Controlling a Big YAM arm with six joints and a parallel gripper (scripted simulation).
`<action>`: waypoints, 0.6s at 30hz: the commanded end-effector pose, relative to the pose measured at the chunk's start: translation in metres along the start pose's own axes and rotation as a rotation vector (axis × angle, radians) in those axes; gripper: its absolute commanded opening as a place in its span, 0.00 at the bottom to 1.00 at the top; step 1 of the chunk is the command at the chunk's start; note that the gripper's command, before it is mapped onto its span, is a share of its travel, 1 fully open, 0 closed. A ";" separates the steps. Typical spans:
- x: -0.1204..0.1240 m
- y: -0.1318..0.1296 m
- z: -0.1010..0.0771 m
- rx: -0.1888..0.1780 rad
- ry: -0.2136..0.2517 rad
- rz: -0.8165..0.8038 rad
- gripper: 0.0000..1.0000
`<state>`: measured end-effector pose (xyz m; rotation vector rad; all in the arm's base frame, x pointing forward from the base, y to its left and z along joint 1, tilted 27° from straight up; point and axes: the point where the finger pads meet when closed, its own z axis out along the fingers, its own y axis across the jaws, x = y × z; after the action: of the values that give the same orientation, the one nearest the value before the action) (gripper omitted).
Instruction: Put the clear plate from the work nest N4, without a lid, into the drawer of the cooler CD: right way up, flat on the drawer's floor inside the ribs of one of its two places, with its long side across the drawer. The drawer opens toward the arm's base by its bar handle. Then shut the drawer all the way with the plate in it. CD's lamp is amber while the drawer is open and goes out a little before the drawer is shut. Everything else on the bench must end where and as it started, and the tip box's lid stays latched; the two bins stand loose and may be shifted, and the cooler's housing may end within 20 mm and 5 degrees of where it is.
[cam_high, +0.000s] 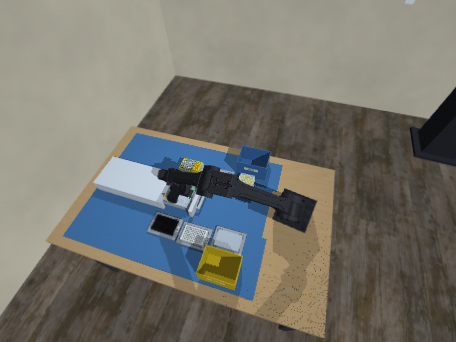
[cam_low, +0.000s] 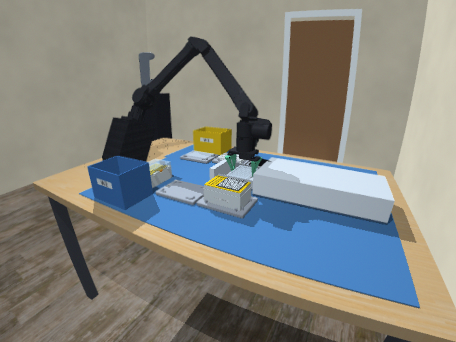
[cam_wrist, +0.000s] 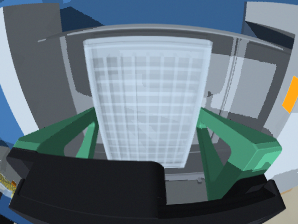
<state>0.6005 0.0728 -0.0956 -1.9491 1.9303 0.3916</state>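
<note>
My gripper (cam_wrist: 147, 112) is shut on the clear plate (cam_wrist: 148, 103); its green fingers press on the plate's two long sides. The plate is right way up, without a lid, with its grid of wells showing. It hangs over the open drawer (cam_wrist: 220, 90) of the white cooler CD (cam_low: 322, 186), whose grey floor and ribs show around it. I cannot tell whether the plate touches the floor. An amber lamp (cam_wrist: 290, 94) glows at the right edge. In the top view the gripper (cam_high: 183, 196) is at the cooler's (cam_high: 131, 181) front end, over the drawer (cam_high: 194, 204).
The tip box with a yellow label (cam_low: 227, 186) stands beside the drawer. A blue bin (cam_low: 120, 180) and a yellow bin (cam_high: 220, 266) stand on the mat. A black plate (cam_high: 165, 225), a well plate (cam_high: 195, 234) and a lidded plate (cam_high: 229, 238) lie in nests in front.
</note>
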 end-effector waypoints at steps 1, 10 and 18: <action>0.003 -0.024 -0.019 0.044 0.002 -0.007 0.00; 0.002 -0.024 -0.017 0.041 0.002 -0.006 0.00; 0.002 -0.024 -0.015 0.036 0.002 -0.005 0.00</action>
<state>0.6004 0.0729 -0.0969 -1.9494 1.9313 0.3933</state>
